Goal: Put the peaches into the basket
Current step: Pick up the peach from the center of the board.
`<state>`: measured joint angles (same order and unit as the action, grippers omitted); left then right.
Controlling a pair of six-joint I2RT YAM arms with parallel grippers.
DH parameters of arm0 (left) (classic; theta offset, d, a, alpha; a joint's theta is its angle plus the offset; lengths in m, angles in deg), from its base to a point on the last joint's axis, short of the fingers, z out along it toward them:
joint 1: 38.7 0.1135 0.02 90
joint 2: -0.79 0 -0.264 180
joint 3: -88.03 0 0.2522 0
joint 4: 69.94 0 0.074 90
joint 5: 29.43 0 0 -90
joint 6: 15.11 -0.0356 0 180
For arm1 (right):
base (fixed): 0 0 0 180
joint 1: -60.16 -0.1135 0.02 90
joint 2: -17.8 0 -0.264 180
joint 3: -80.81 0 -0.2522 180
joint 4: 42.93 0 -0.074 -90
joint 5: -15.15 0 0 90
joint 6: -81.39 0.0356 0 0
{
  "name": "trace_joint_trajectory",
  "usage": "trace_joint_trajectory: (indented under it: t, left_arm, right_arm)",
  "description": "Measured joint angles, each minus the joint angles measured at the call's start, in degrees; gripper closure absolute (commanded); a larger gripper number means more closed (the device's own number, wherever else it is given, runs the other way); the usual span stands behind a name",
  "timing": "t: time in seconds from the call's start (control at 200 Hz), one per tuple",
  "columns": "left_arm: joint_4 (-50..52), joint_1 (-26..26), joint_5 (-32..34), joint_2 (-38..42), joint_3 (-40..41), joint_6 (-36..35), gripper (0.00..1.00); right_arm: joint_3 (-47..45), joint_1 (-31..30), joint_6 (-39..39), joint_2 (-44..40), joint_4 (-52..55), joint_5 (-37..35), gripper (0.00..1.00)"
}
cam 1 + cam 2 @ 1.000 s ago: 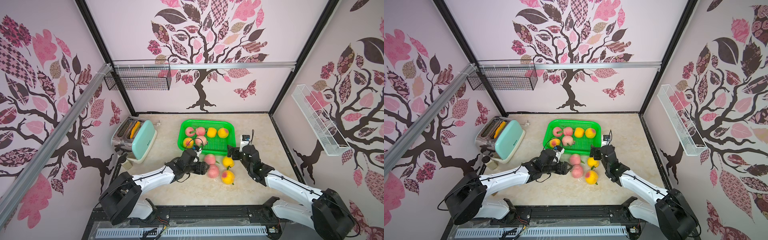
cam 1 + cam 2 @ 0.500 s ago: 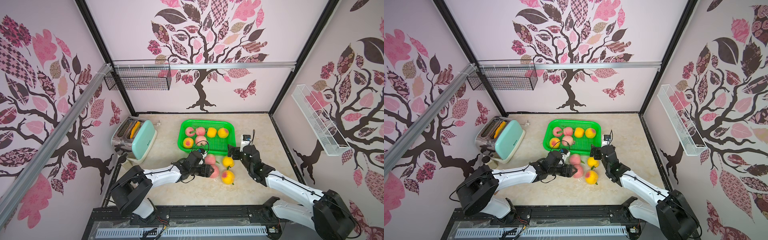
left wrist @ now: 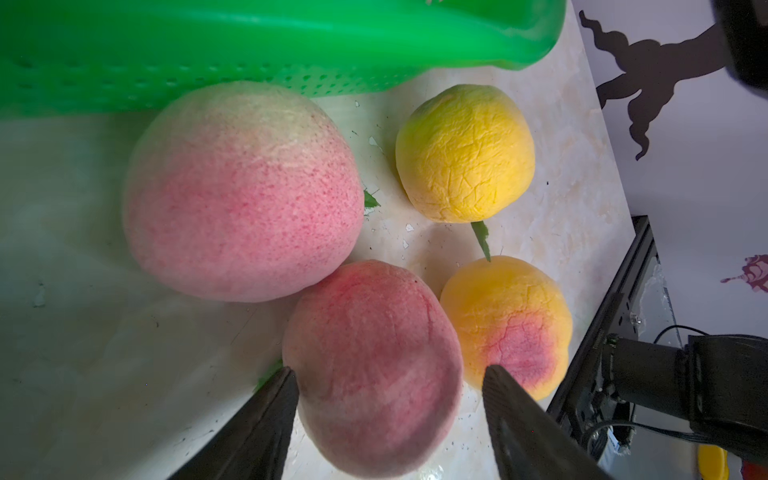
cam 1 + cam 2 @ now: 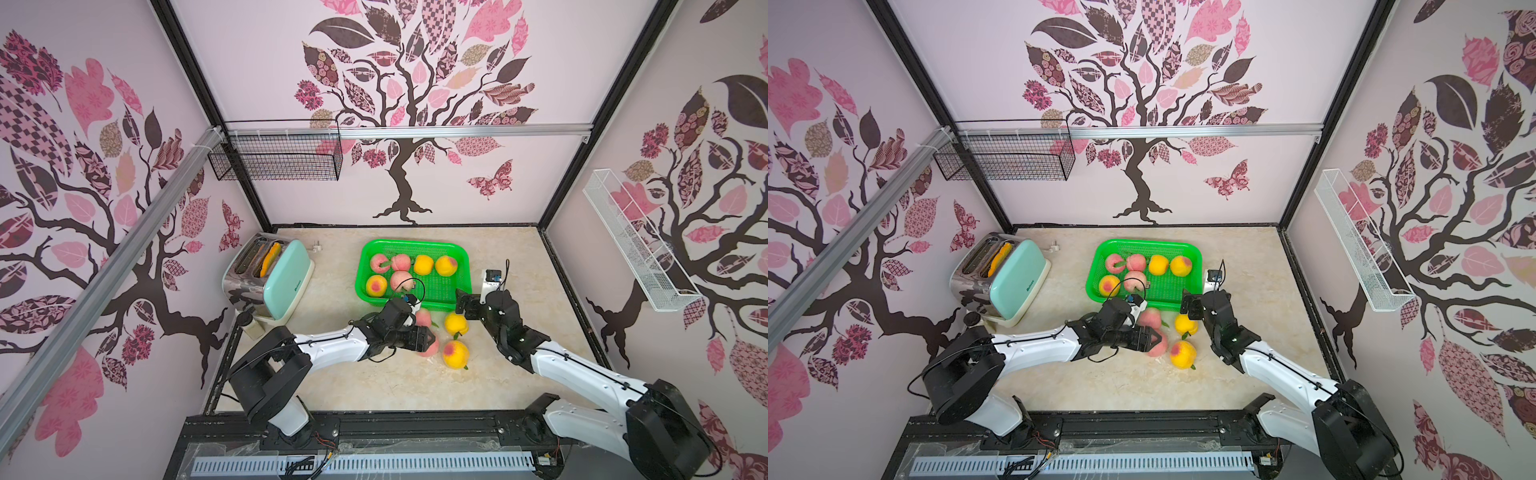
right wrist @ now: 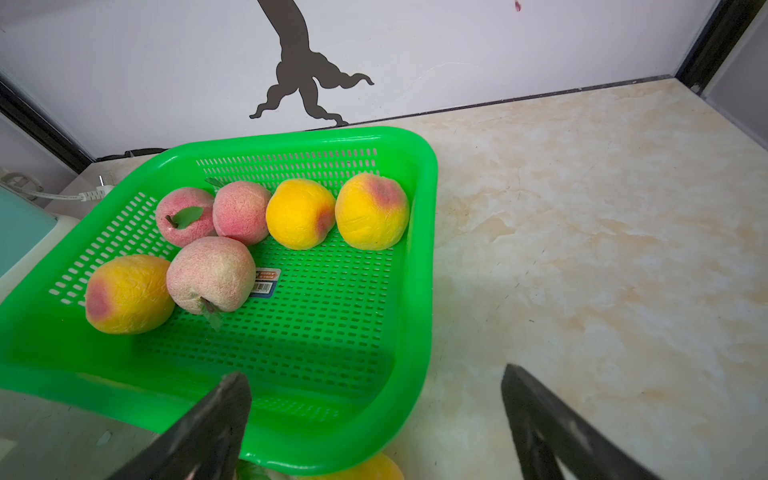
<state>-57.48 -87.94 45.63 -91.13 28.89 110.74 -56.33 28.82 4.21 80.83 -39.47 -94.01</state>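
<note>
**Top views.**
- Left arm: stretched low across the table. The left gripper is at a pink peach in front of the basket.
- Right arm: elbow bent, with the right gripper by the basket's near right corner.
- Peaches: six in the basket and four on the table just in front of it, in both top views.

**Left wrist view.**
- Left gripper: jaws spread, straddling the pink peach. One finger is at its skin; there is a gap at the other.
- Seen only here: this peach lies against a second pink peach and sits just beside a blushed yellow peach.

**Right wrist view.**
- Right gripper: jaws wide apart with nothing between them, over the corner of the basket.
- Seen only here: a label on the basket floor.
</note>
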Motion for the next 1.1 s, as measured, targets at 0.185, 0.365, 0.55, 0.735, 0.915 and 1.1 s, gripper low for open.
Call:
trace_joint_trajectory:
  t: [0.185, 0.365, 0.55, 0.735, 0.915, 1.1]
  left_arm:
    - [0.17, -0.33, -0.83, -1.86, -1.20, 0.20, 0.26]
    - [0.66, -0.44, -1.07, -1.92, -1.36, 0.24, 0.25]
    - [1.90, -0.66, -1.18, -2.32, -2.12, 0.20, 0.22]
    - [3.04, -1.40, -0.74, -1.62, -2.12, 0.09, 0.20]
    - [3.56, -2.14, 0.17, -0.48, -2.29, -0.72, 0.18]
    - [5.33, -2.38, 0.83, -1.38, -3.32, -1.36, 0.17]
  right_arm:
    - [0.00, 0.00, 0.00, 0.02, 0.42, 0.04, 0.03]
    - [0.11, 0.00, 0.00, 1.11, 0.66, 0.07, 0.03]
    - [0.11, 0.00, -0.02, 1.29, 0.90, 0.33, 0.03]
    - [0.11, 0.00, -0.04, 1.42, 0.85, 0.74, 0.03]
    - [0.22, 0.00, -0.04, 1.86, 0.96, 1.11, 0.03]
    - [0.22, 0.00, -0.17, 1.84, 1.05, 1.14, 0.03]
